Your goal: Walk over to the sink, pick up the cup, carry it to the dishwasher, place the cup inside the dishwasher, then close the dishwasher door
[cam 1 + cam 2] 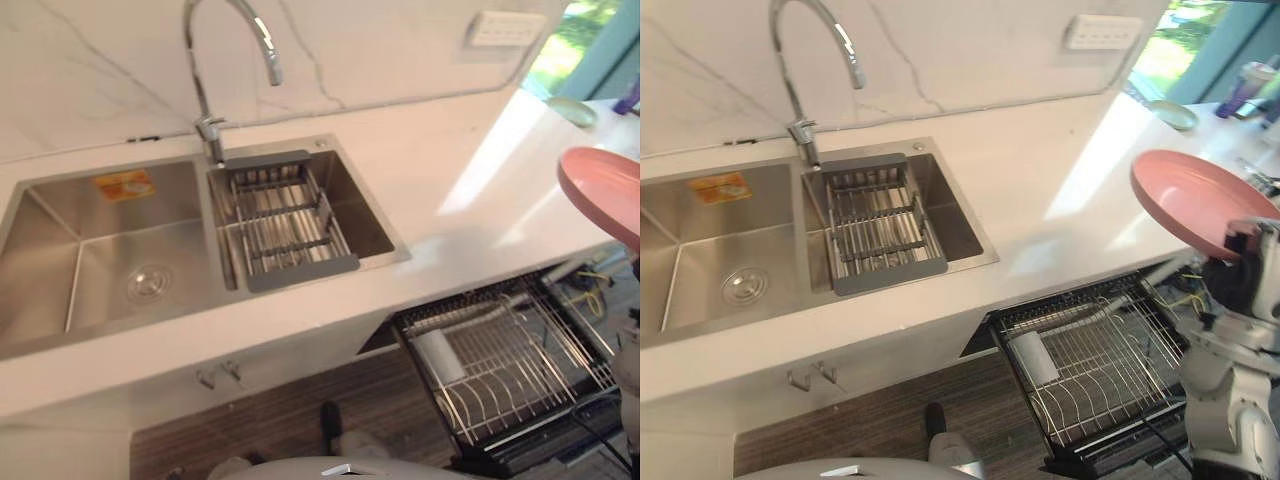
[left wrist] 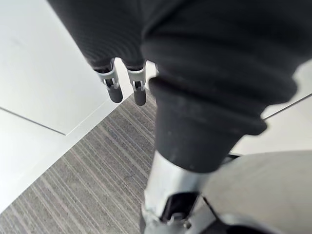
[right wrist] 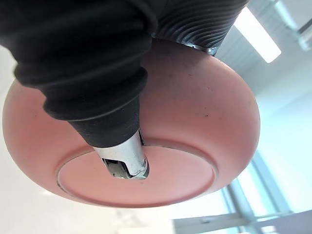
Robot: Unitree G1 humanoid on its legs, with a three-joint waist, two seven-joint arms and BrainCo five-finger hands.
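Pink plate (image 1: 1195, 200) between R hand (image 3: 92, 68) fingers (image 3: 126, 163).

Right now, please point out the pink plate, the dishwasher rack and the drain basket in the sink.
pink plate (image 1: 1198, 200), right eye view, on its inner face.
dishwasher rack (image 1: 1110, 370), right eye view, on the bare wire grid.
drain basket (image 1: 880, 225), right eye view, on its middle bars.

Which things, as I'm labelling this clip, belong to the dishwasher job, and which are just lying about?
Job: pink dish, pinched in the right hand; open dishwasher rack; sink.
Lying about: faucet; drainer basket in the sink; small dish on the far counter; wall socket; idle left hand.
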